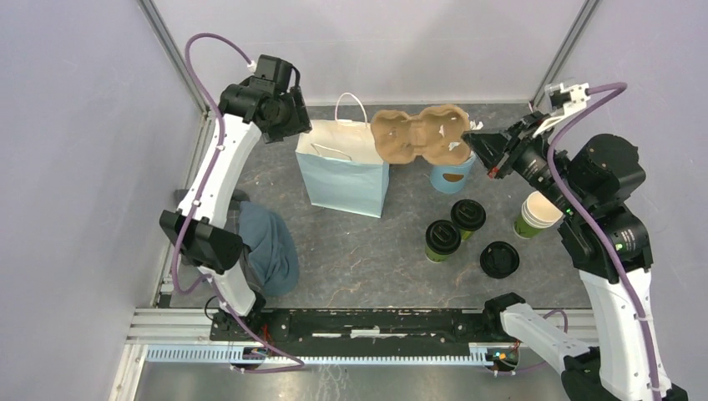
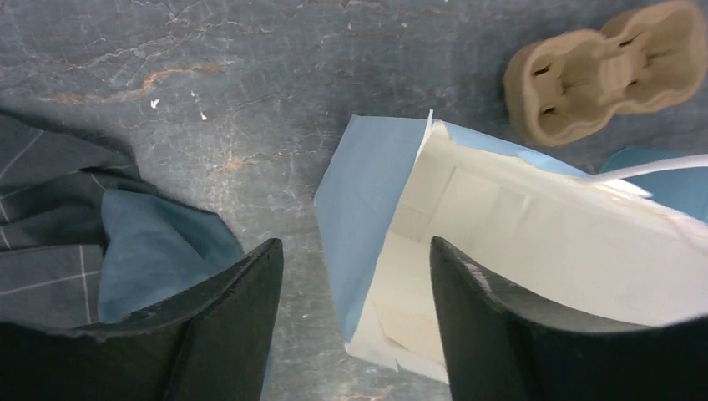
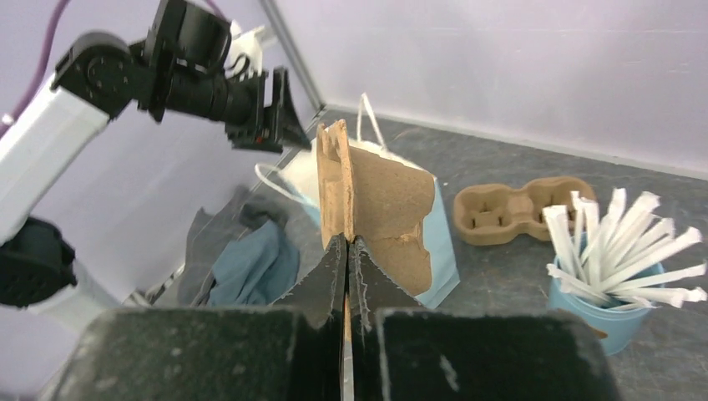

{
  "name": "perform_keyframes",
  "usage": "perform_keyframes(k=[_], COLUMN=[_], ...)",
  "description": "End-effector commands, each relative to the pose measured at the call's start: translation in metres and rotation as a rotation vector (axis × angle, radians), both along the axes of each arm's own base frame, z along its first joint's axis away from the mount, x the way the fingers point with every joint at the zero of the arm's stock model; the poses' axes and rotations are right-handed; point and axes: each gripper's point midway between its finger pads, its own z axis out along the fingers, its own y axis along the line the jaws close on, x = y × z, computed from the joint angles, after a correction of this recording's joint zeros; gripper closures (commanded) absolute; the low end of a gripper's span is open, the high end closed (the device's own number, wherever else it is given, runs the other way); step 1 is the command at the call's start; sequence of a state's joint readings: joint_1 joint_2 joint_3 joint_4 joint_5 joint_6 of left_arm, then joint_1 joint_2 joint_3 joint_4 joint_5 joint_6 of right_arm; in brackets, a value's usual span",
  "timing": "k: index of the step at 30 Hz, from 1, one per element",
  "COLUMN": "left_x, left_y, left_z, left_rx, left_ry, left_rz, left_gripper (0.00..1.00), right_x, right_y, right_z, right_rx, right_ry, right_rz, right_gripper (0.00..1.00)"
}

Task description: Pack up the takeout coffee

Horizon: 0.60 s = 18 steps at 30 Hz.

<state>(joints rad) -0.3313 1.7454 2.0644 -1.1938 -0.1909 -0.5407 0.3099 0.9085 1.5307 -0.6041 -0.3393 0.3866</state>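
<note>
Top external: your right gripper (image 1: 472, 140) pinches a cardboard carrier (image 1: 417, 135) beside the blue bag (image 1: 344, 175), half-hiding the stick cup (image 1: 451, 178). The takeout coffee (image 1: 443, 240) stands on the table (image 1: 367, 251), just beside a twin lidded cup (image 1: 468, 215).

Left wrist: your left gripper (image 2: 355, 326) is spread over the bag's mouth, with the bag cut off at the frame edge.

Right wrist: the carrier sits edge-on between pressed fingers.

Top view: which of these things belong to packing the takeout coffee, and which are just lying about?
Job: lidded green cup, second lidded green cup, blue paper bag, cardboard cup carrier pinched in right tool.
Lying about: blue-grey cloth, cup of white sticks, unlidded green cup, loose black lid.
</note>
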Motion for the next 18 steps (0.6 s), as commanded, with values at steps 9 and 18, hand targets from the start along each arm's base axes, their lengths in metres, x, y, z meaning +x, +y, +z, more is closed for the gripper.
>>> perform_keyframes(k=[9, 18], left_x=[0.009, -0.006], left_y=[-0.008, -0.021], left_z=[-0.011, -0.018], left_rx=[0.011, -0.105], left_ry=[-0.041, -0.023], left_rz=[-0.092, -0.076], left_gripper=[0.71, 0.96], right_x=[0.044, 0.067], right_y=[0.012, 0.031], right_z=[0.014, 0.004], right_rx=[0.146, 0.201], right_ry=[0.098, 0.198], right_rz=[-0.051, -0.015], right_gripper=[1.0, 1.0])
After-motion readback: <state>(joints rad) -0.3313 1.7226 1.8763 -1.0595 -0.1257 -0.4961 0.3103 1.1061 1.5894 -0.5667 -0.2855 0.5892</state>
